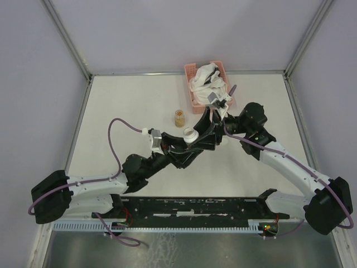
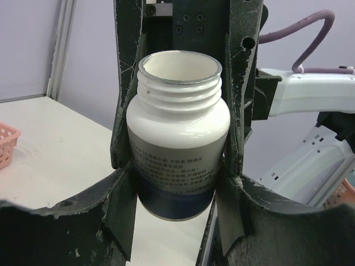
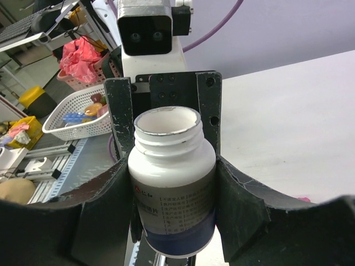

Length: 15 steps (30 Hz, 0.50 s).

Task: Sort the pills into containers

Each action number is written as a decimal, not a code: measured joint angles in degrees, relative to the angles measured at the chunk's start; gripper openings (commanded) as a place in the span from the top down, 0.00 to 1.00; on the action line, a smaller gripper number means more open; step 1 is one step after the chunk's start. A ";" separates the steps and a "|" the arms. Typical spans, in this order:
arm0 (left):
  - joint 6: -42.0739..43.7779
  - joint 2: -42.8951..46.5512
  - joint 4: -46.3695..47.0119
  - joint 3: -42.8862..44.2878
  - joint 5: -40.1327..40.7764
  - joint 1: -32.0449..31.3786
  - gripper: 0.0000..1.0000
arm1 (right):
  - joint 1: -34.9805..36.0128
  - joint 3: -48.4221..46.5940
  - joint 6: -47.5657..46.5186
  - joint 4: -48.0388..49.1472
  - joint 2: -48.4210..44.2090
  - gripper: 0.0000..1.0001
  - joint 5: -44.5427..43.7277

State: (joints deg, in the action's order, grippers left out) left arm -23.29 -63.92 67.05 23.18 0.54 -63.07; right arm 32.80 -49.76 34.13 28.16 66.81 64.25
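A white pill bottle (image 1: 191, 134) with a grey and blue label hangs uncapped above the middle of the table, its mouth up. What is inside it does not show. My left gripper (image 2: 177, 177) is shut on the bottle's lower body. My right gripper (image 3: 173, 166) comes from the opposite side, and its fingers (image 3: 233, 194) press both sides of the same bottle (image 3: 172, 183). No loose pills are in view. On the table past my right finger lies a tiny magenta-pink speck (image 3: 303, 198), too small to identify. Which containers the pills go into does not show.
A pink lattice basket (image 1: 189, 84) with white cloths stands at the back of the table, just behind my right arm. A small amber jar (image 1: 179, 118) stands behind the grippers. Beyond the table's edge is a white basket (image 3: 72, 119) of clutter.
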 measured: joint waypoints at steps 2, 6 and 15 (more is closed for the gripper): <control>0.02 2.03 -2.91 -0.20 -1.07 0.02 0.41 | 0.11 -0.02 -0.48 -0.46 0.00 0.99 0.61; 0.11 9.44 -10.69 -2.29 -3.26 0.00 0.34 | 1.01 -0.33 -2.56 -3.43 0.00 0.99 2.62; 2.78 27.82 -25.42 -5.27 -2.05 0.00 0.31 | 1.20 -2.51 -6.38 -9.18 0.02 0.99 4.48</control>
State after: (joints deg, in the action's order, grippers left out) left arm -20.51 -36.10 41.63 17.91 -1.52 -63.07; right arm 34.00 -52.27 27.75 18.98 66.83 68.73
